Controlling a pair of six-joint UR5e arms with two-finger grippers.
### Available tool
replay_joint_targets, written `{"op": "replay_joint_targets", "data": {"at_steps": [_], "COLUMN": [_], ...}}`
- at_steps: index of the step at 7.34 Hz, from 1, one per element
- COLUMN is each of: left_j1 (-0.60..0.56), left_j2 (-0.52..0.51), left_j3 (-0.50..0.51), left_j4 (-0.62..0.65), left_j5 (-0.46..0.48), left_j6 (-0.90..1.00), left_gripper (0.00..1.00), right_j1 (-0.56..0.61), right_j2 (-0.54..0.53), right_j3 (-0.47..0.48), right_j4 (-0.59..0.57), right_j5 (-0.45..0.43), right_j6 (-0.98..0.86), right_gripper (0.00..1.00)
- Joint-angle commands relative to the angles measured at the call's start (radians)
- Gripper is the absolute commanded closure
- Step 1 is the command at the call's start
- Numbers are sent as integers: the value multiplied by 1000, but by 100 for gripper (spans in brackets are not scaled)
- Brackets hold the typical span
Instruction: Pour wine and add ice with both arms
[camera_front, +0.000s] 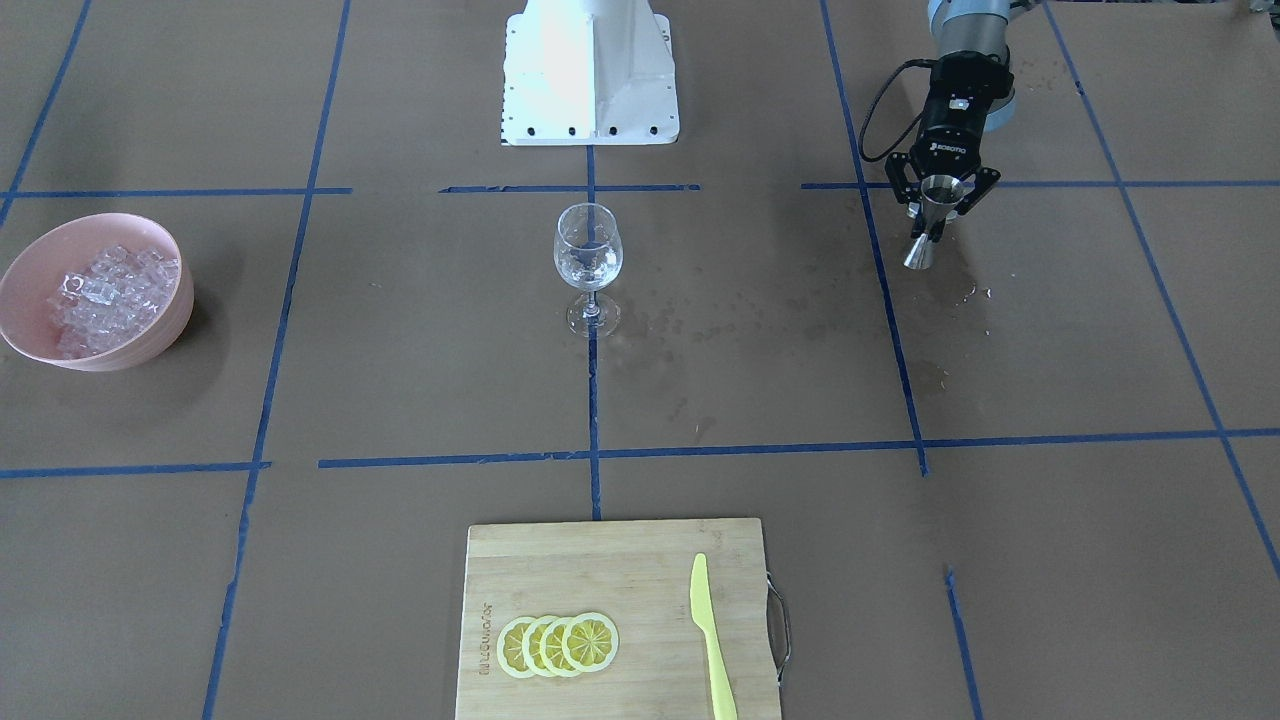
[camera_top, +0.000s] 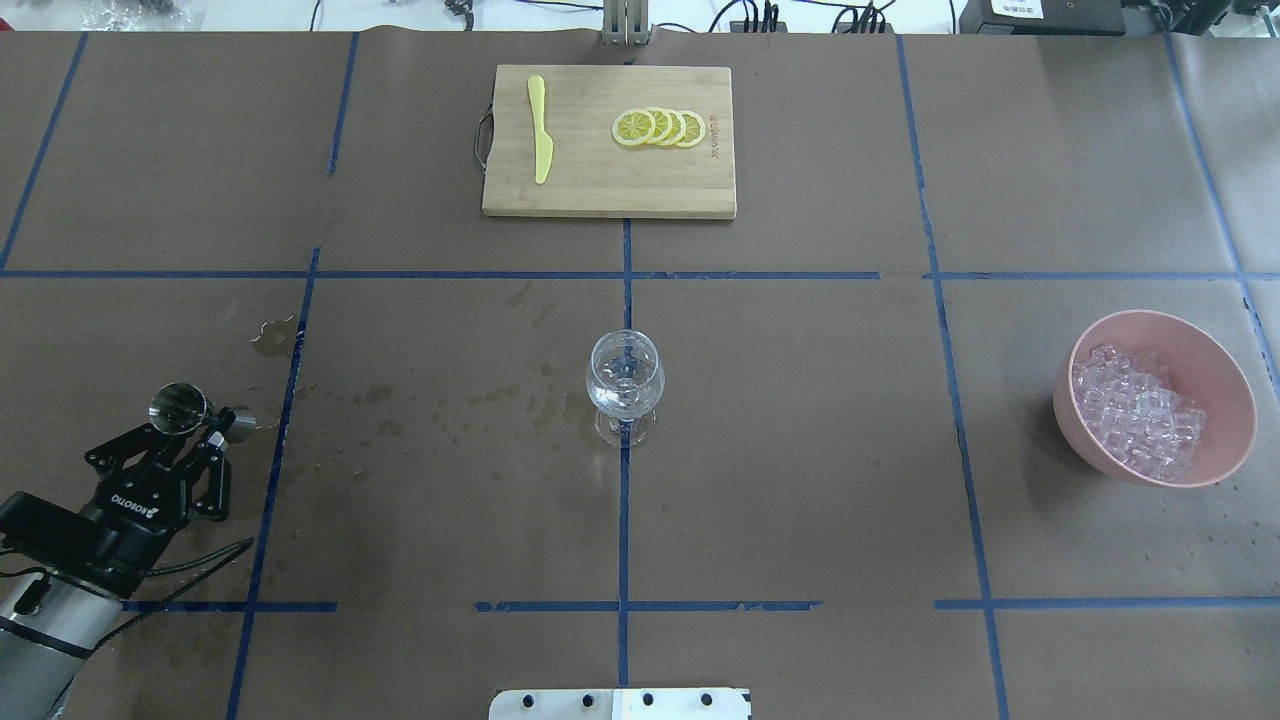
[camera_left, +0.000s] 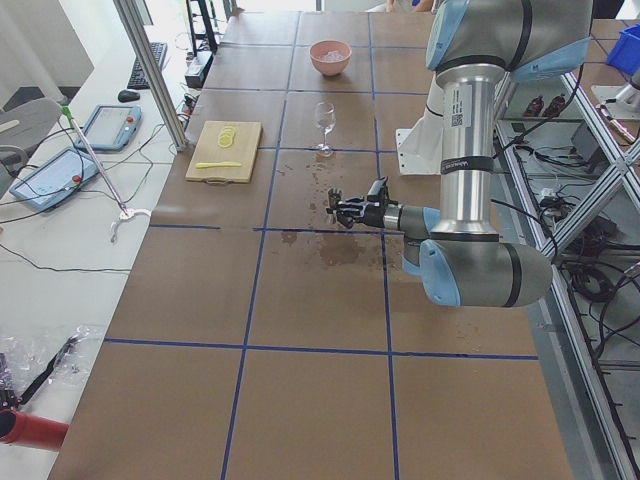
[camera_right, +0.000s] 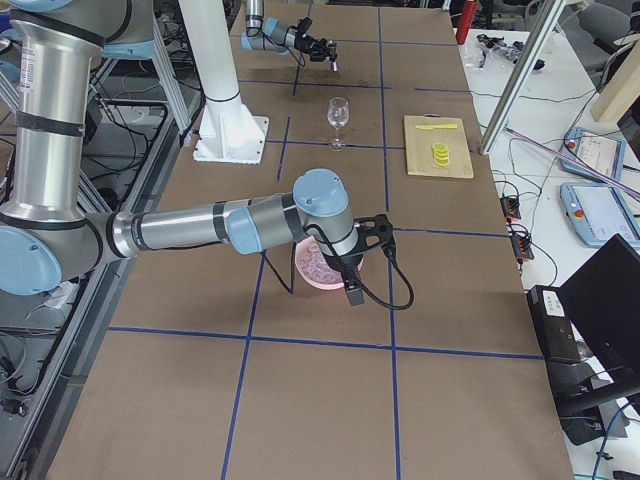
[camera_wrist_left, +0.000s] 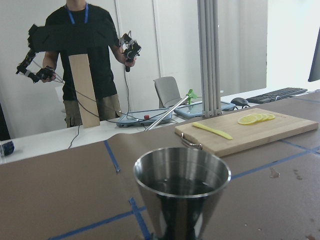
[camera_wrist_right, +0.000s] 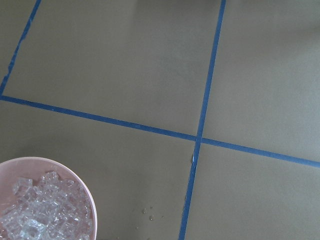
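Observation:
My left gripper (camera_top: 203, 428) is shut on the waist of a steel jigger (camera_top: 180, 408) at the table's left side; it also shows in the front view (camera_front: 935, 215). The left wrist view shows the jigger (camera_wrist_left: 181, 192) upright with clear wine (camera_wrist_left: 180, 187) low inside. A clear wine glass (camera_top: 625, 385) stands upright at the table's middle, far from the jigger. A pink bowl (camera_top: 1215, 370) of ice (camera_top: 1140, 415) sits at the right. My right arm hovers over that bowl (camera_right: 312, 268) in the exterior right view only; its gripper is open. The right wrist view catches the ice (camera_wrist_right: 42, 207).
A bamboo cutting board (camera_top: 600, 180) at the far edge carries lemon slices (camera_top: 660, 127) and a yellow knife (camera_top: 540, 140). Wet spots (camera_top: 450, 400) lie between the jigger and the glass. The white base block (camera_front: 590, 75) stands at the robot's side.

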Motion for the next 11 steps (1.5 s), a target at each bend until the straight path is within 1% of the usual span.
{"op": "replay_joint_targets", "data": {"at_steps": [1, 2, 4, 5, 6, 7, 8, 11], "left_j1": [-42, -48, -76, -87, -93, -93, -93, -84], "left_j2": [-116, -155, -243, -275, -309, -329, -360, -461], "left_j3": [-22, -23, -28, -39, -62, -94, -97, -99], "left_j4": [-3, 37, 188, 253, 346, 427, 471, 684], "left_j5": [-36, -36, -36, -36, -36, -36, -37, -37], "left_j6": [149, 149, 149, 149, 149, 149, 149, 149], "left_gripper": [100, 100, 100, 100, 100, 100, 100, 100], "right_j1": [0, 0, 0, 0, 0, 0, 2, 2], "right_j2": [0, 0, -2, -2, -2, -3, -3, -11], "right_j3": [-2, 0, 0, 0, 0, 0, 0, 1], "right_j4": [0, 0, 0, 0, 0, 0, 0, 2], "right_j5": [0, 0, 0, 0, 0, 0, 0, 1], "right_j6": [0, 0, 0, 0, 0, 0, 0, 0], "right_gripper": [0, 0, 0, 0, 0, 0, 0, 0]}}
